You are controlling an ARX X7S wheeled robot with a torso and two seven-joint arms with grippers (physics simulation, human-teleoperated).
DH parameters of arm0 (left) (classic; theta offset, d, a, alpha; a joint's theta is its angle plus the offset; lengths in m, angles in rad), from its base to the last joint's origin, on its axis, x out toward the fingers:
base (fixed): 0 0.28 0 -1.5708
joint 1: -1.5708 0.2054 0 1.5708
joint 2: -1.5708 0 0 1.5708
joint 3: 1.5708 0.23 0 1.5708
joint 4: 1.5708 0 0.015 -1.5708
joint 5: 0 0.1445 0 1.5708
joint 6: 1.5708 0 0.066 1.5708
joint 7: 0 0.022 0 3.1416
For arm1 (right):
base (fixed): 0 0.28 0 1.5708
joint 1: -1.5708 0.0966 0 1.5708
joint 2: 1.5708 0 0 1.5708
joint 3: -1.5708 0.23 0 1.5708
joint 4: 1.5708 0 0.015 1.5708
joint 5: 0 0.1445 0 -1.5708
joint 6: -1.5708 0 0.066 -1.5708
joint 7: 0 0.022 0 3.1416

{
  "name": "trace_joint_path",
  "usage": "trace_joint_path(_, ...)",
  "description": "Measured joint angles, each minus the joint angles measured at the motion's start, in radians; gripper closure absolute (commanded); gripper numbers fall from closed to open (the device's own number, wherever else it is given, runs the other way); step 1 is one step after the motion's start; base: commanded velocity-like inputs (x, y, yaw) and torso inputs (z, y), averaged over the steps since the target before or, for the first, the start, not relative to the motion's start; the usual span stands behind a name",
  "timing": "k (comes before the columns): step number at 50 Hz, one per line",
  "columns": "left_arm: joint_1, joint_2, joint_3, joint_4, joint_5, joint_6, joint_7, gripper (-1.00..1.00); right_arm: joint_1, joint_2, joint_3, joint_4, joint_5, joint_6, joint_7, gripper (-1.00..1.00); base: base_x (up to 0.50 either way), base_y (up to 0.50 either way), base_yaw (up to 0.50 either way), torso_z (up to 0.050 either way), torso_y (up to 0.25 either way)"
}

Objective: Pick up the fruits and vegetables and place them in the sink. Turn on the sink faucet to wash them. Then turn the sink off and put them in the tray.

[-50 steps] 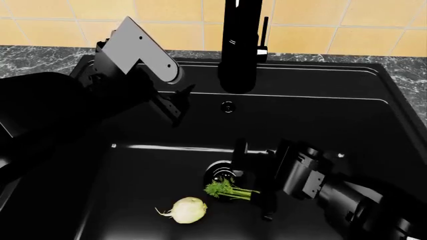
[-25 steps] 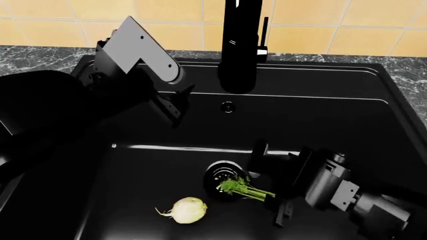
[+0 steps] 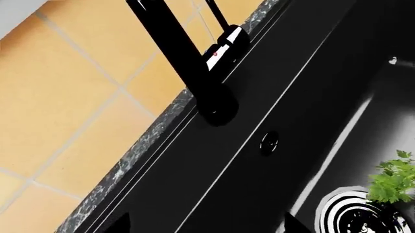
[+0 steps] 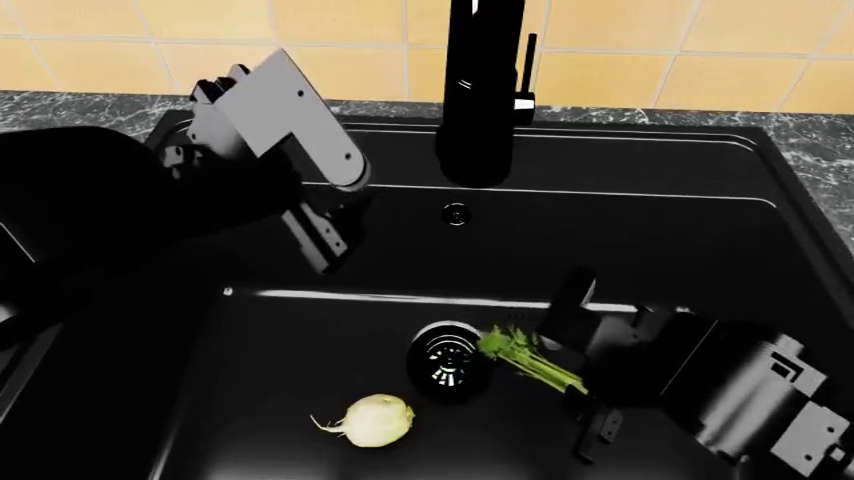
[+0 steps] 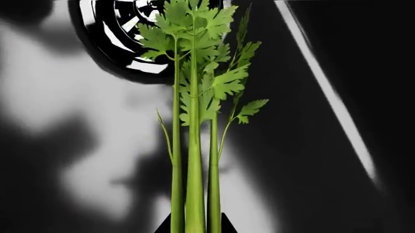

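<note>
A: What has changed in the sink point(image 4: 694, 230) over the last second?

B: The celery stalk point(image 4: 534, 362) has been drawn away from the drain point(image 4: 449, 362) toward the robot's right, and its leafy top, which lay over the drain, is now seen just beside it. The right gripper point(image 4: 582, 370) has been pulled back with it. In the right wrist view the stalks point(image 5: 193, 160) run straight down into the jaws, so the celery is judged to be clamped by its stem end, the jaws closed to about the stalk's width. Whether it has been lifted clear of the basin floor cannot be told from these views.

A: And the bulb?

B: The pale bulb point(image 4: 374, 419) has not been moved; it lies on the basin floor nearer the robot than the drain, apart from the celery.

A: The left arm?

B: The left gripper point(image 4: 320, 238) has been shifted slightly and is held above the basin's left side, short of the faucet point(image 4: 475, 90). Its fingers appear parted with nothing between them, though the view is dark there.

A: What follows for the task?

B: The celery seems to be on its way out of the sink to the tray, which is not in view. The bulb would be left to fetch.
</note>
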Motion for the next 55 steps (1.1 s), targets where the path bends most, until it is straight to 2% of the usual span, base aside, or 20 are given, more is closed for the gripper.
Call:
trace_joint_path(13, -0.033, -0.004, 0.039, 0.006, 0.018, -0.021, 0.042, -1.00, -0.025, 0.025, 0.048, -0.054, 0.025, 0.043, 0.052, 1.00, 0.00, 0.00, 0.00, 0.000, 0.000)
trace_joint_path(25, -0.095, 0.033, 0.214, -0.027, 0.123, 0.004, 0.226, -1.00, -0.020, 0.022, 0.050, -0.052, 0.029, 0.058, 0.061, 1.00, 0.00, 0.00, 0.00, 0.000, 0.000)
trace_joint_path(33, -0.114, 0.058, 0.288, -0.065, 0.159, 0.029, 0.326, -1.00, -0.004, 0.012, 0.052, -0.040, 0.029, 0.079, 0.066, 1.00, 0.00, 0.00, 0.00, 0.000, 0.000)
trace_joint_path(55, -0.048, 0.072, 0.344, -0.156, 0.146, 0.230, 0.575, -1.00, 0.041, -0.025, 0.069, 0.021, 0.033, 0.204, 0.103, 1.00, 0.00, 0.00, 0.00, 0.000, 0.000)
